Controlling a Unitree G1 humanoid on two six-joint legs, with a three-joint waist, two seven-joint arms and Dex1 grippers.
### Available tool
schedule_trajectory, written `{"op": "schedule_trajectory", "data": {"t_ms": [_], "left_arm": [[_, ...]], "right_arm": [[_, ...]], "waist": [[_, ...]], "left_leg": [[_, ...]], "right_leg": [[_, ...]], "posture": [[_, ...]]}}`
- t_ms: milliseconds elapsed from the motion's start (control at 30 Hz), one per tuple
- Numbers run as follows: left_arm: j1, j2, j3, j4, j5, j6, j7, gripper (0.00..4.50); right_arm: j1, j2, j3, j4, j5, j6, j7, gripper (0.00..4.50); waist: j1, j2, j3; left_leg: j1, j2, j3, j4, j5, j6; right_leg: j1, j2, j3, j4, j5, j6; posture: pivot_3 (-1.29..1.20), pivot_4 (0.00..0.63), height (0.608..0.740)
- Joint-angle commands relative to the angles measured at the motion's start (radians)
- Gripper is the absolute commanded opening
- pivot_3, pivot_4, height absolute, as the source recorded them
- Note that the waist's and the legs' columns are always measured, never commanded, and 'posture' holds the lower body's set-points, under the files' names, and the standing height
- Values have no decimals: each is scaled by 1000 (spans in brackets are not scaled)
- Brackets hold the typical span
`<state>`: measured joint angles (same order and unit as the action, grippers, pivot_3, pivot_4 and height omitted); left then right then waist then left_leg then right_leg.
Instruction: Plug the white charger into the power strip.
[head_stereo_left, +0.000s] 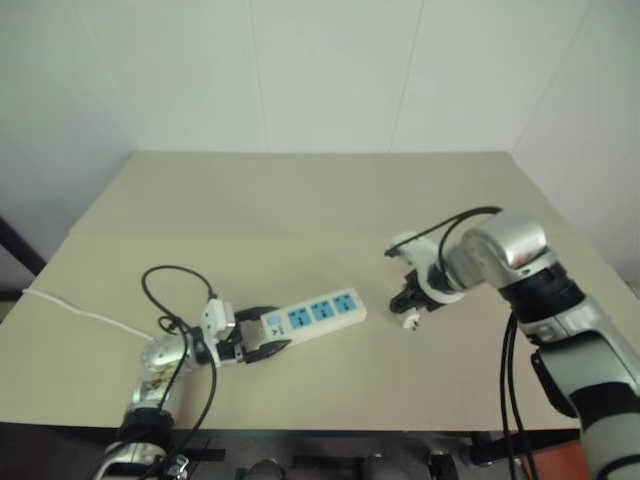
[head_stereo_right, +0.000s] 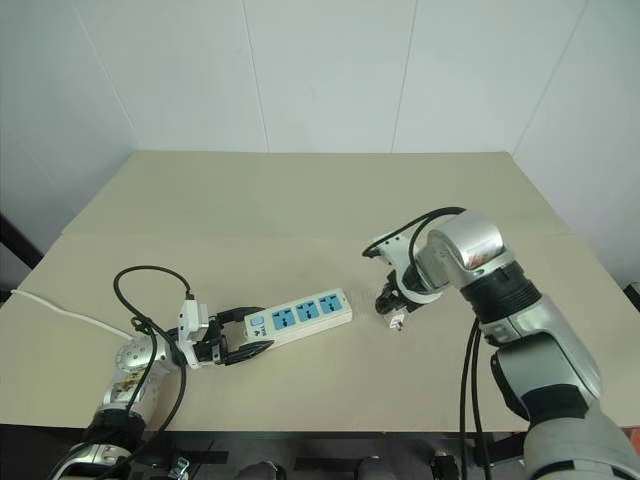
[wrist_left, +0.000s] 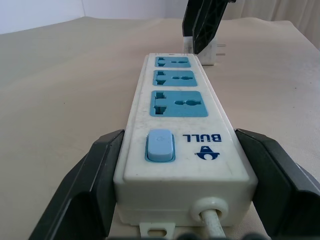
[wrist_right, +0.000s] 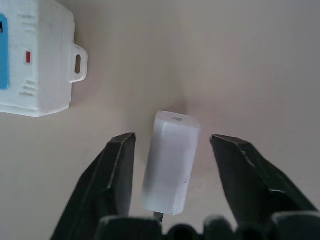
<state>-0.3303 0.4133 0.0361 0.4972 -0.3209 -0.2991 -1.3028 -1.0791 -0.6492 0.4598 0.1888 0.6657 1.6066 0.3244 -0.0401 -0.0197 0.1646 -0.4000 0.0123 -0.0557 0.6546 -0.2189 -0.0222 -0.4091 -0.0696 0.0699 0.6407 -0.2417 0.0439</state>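
Note:
The power strip (head_stereo_left: 318, 312) lies on the tan table, its three blue sockets facing up and its switch end toward my left arm. My left gripper (head_stereo_left: 270, 331) is shut on that switch end, a black finger (wrist_left: 95, 170) pressed against each long side. The white charger (wrist_right: 170, 161) lies flat on the table just beyond the strip's far end, with its metal prongs showing in the left wrist view. My right gripper (wrist_right: 172, 142) points steeply down over the charger, open, with one finger on each side and a gap to both.
The strip's thin white cord (head_stereo_left: 82, 313) runs off to the table's left edge. Black cables (head_stereo_left: 172, 290) loop above my left wrist. The table's front edge (head_stereo_left: 330, 428) is close below both arms, and a white wall stands behind the table.

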Motion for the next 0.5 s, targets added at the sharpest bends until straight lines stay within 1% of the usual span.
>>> {"op": "schedule_trajectory", "data": {"t_ms": [33, 67, 100, 200, 300, 367, 433, 500], "left_arm": [[44, 0, -44, 16, 28, 20, -9, 3263], [46, 1, -45, 15, 28, 20, -9, 3263], [47, 2, -45, 16, 29, 19, -8, 3263], [46, 7, -46, 16, 30, 20, -10, 3263], [43, 16, -48, 2, 22, 37, -24, 3263], [35, 28, -55, -1, 18, 50, -48, 3263], [23, 46, -63, -2, 14, 63, -81, 3263], [8, 64, -72, -4, 4, 78, -117, 3263]], "right_arm": [[1, 11, -5, 0, -29, 8, 18, 1490], [4, 15, -5, 4, -37, 8, 22, 1172], [4, 19, -3, 7, -44, 8, 29, 1086], [0, 15, 5, -6, -61, 8, 50, 1086], [-12, -28, 5, -85, -58, 8, 87, 1086], [-13, -82, 6, -191, -50, 5, 121, 1086], [-6, -156, 8, -324, -41, -37, 174, 1086], [13, -184, -72, -403, -10, -50, 219, 1086]], "waist": [[-1, 0, 0], [-2, 0, 0], [-2, 0, 0], [-3, 0, 0], [-3, 0, 0], [-3, 0, 0], [-2, 1, 0], [-3, 0, 0]], "left_leg": [[0, 0, 0, 0, 0, 0], [0, 0, 0, 0, 0, 0], [0, 0, 0, 0, 0, 0], [1, 0, 0, 0, 0, 0], [1, 0, 0, 0, 0, 0], [-1, 0, 0, -1, 0, 0], [-3, 0, 0, -2, 0, 0], [-6, 0, 0, -2, 0, 0]], "right_leg": [[0, 0, 0, 0, 0, 0], [0, 0, 0, 0, 0, 0], [0, 0, 0, 0, 0, 0], [1, 0, 0, 0, 0, 0], [1, 0, 0, 0, 0, 0], [-1, 0, 0, 0, 0, 0], [-3, 0, 0, 0, 0, 0], [-8, 0, 0, 1, 0, 0]], "posture": [[0, 150, 740], [0, 150, 740], [0, 150, 740], [0, 150, 740], [0, 150, 740], [0, 150, 740], [0, 150, 740], [0, 150, 740]]}}
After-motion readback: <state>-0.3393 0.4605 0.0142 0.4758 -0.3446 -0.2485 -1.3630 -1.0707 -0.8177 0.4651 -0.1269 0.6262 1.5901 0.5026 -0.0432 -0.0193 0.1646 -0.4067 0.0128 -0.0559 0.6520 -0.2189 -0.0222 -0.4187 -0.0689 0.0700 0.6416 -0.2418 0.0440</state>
